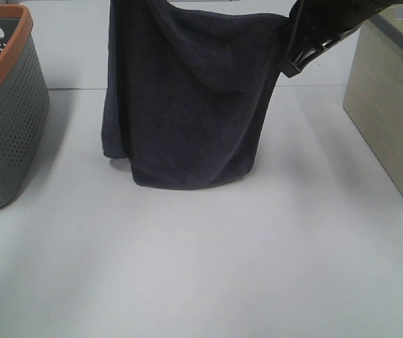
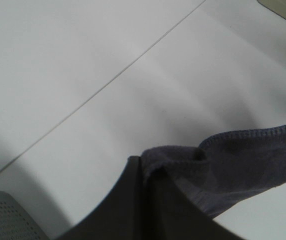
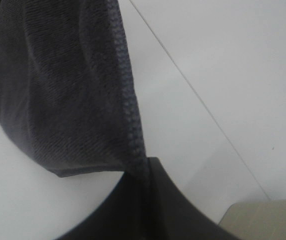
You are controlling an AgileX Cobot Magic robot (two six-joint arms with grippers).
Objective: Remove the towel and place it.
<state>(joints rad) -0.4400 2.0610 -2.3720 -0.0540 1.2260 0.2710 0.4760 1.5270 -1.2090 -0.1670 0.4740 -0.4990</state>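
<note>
The dark navy-grey towel [image 1: 187, 98] hangs spread out over the middle of the white table [image 1: 201, 274]. Its lower edge is close to the table top or just touching it. My right gripper [image 1: 286, 24] holds its upper right corner, and the wrist view shows the jaws [image 3: 145, 172] shut on the stitched hem of the towel [image 3: 58, 90]. My left gripper is above the top edge of the exterior high view. In its wrist view the left gripper [image 2: 143, 170] is shut on a bunched corner of the towel [image 2: 248, 160]. No white tag shows.
A grey perforated basket [image 1: 4, 120] with an orange rim stands at the left edge; its corner shows in the left wrist view [image 2: 3, 220]. A beige bin [image 1: 392, 105] stands at the right, also in the right wrist view [image 3: 263, 220].
</note>
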